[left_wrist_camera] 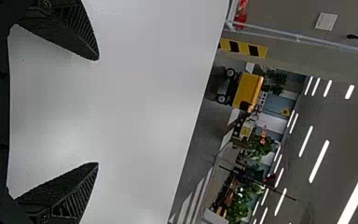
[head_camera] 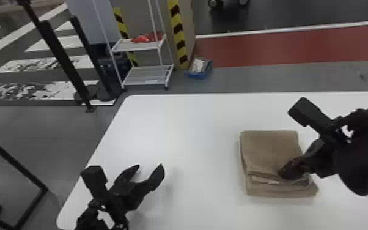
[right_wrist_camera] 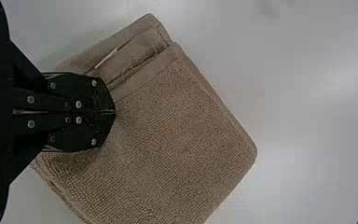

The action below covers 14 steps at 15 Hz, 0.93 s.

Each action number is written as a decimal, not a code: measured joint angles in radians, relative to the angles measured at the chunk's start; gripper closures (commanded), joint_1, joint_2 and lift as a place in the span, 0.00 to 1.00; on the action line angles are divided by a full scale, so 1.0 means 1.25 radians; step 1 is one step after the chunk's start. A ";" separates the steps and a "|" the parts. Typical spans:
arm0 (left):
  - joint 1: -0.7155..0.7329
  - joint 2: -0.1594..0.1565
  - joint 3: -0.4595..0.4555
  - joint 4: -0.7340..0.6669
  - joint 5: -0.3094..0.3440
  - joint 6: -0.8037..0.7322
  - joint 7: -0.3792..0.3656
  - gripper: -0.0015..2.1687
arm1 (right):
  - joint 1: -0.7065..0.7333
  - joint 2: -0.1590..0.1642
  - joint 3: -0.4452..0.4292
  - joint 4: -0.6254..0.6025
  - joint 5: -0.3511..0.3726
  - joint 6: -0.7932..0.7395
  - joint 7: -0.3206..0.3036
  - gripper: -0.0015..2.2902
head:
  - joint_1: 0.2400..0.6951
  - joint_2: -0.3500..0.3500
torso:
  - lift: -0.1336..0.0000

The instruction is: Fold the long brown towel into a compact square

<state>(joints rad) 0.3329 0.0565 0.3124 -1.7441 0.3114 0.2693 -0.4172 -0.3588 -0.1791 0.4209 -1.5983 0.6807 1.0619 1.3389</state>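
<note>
White table (head_camera: 186, 122) bears folded towel (head_camera: 267, 151); right fingers (head_camera: 292, 169) closed (touching it), left fingers (head_camera: 156, 177) apart.

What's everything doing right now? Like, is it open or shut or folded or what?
Brown towel: folded into a squarish stack, near-side layers uneven.
Left gripper: open, empty.
Right gripper: shut, fingertips at the towel.
Blue bin: open-topped, with things inside.
White rack: upright, red things on its upper shelf.
</note>
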 measured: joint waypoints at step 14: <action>0.000 -0.001 -0.004 0.001 -0.001 0.000 0.000 0.04 | 0.093 -0.052 -0.079 -0.125 -0.008 0.017 0.014 0.97 | 1.00 0.80 | 0.10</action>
<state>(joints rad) 0.3326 0.0549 0.3069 -1.7429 0.3098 0.2693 -0.4174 -0.2428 -0.2438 0.3219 -1.7543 0.6705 1.0826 1.3566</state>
